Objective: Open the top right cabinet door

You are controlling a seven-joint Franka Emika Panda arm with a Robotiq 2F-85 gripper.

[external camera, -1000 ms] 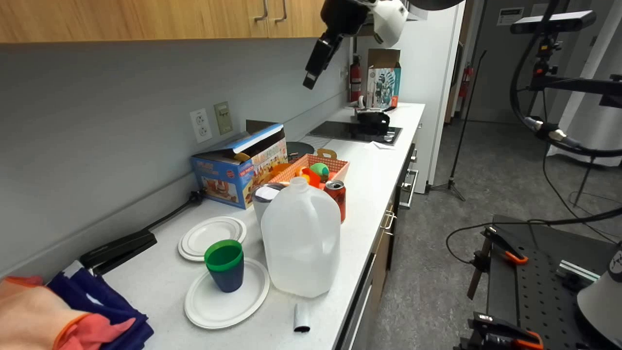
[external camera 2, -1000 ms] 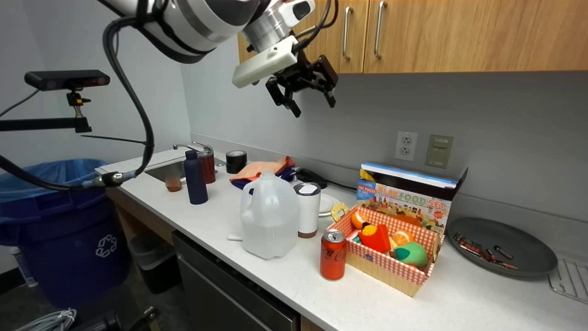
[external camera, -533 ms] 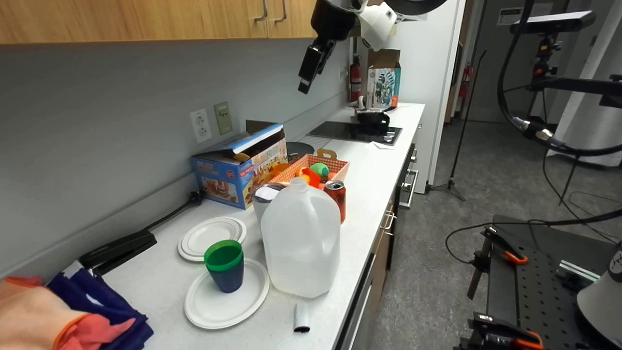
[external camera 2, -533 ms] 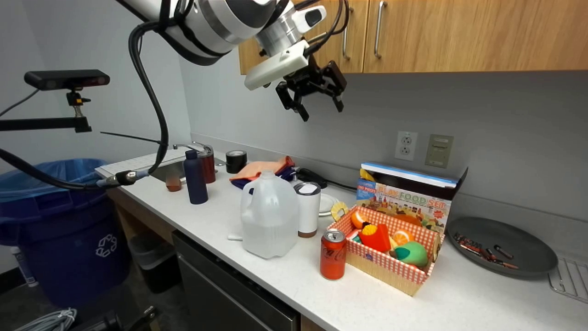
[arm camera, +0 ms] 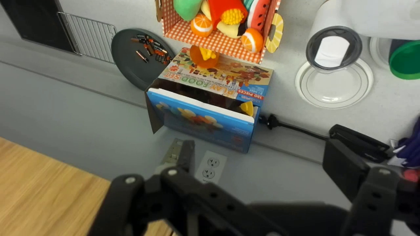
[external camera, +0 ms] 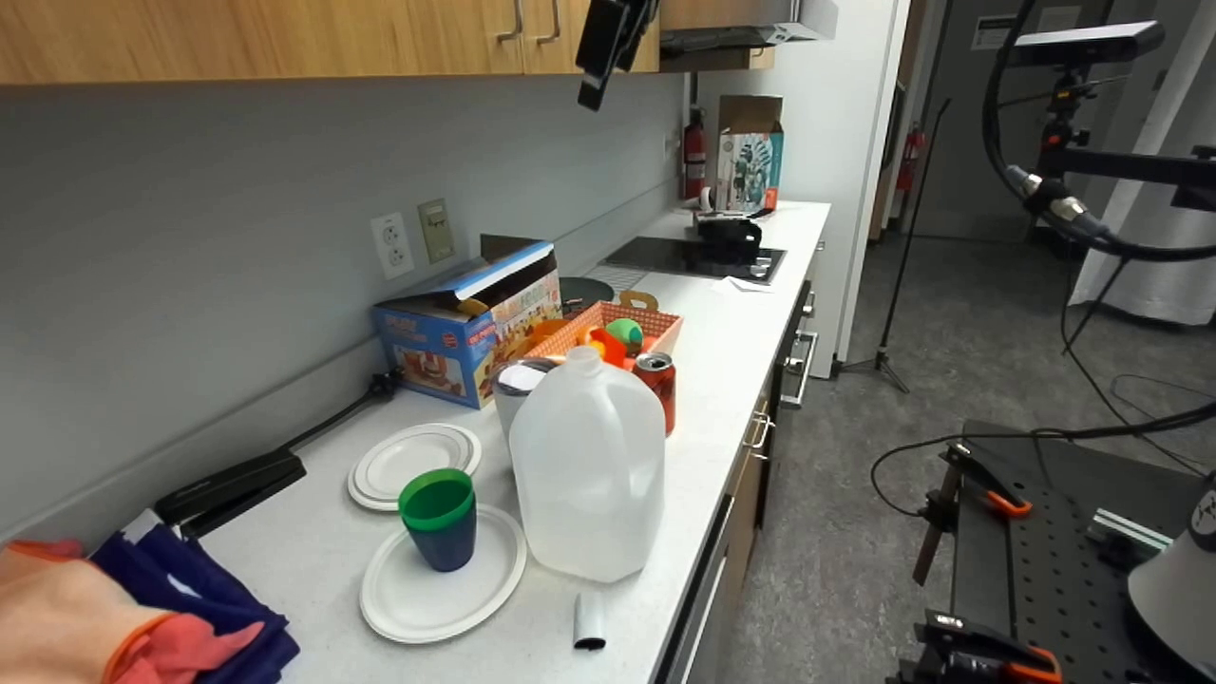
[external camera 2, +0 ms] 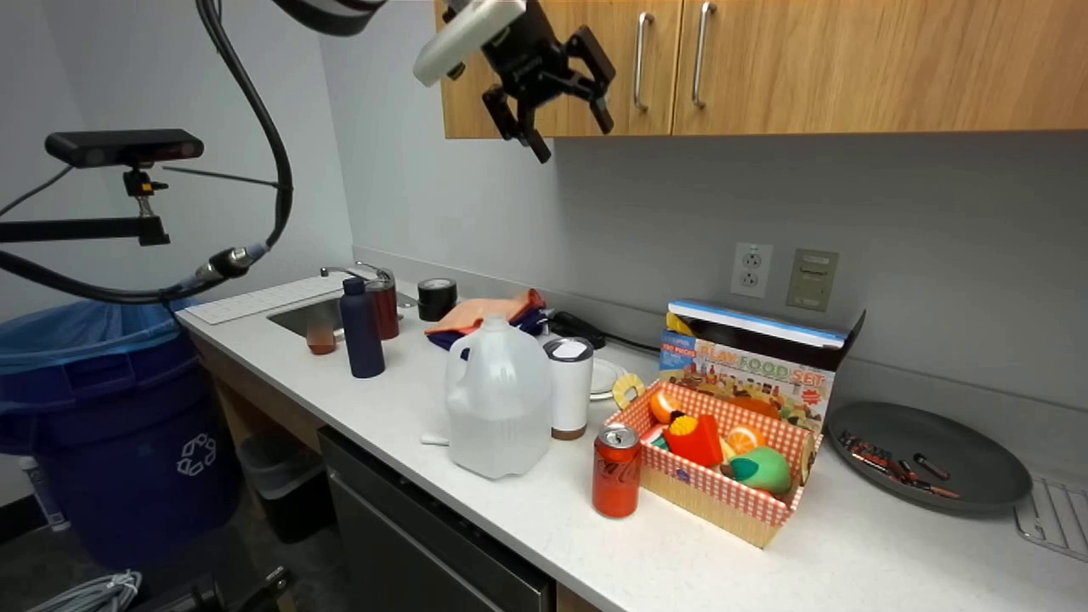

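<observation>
1. The top right cabinet door (external camera 2: 884,68) hangs closed above the counter (external camera 2: 850,552), flush with the left door (external camera: 256,38).
2. The claw (external camera 2: 575,142) is empty, its fingers (arm camera: 186,155) spread well apart and pointing down; it stands clear of both handles.
3. The step in hand looks to be the approach: raise the claw level with the silver bar handle (external camera 2: 700,55), near the door's lower corner beside the seam.
4. That bar runs upright, so tip the fingers toward the door and straddle it, one on each side.
5. The left door's handle (external camera 2: 640,59) sits just beside; slip one finger between the bars, or both may be caught.
6. Squeeze first, then pull slowly in an arc; the hinge is presumably on the far edge.
7. The wrist view shows neither handle, so align by the exterior views.
</observation>
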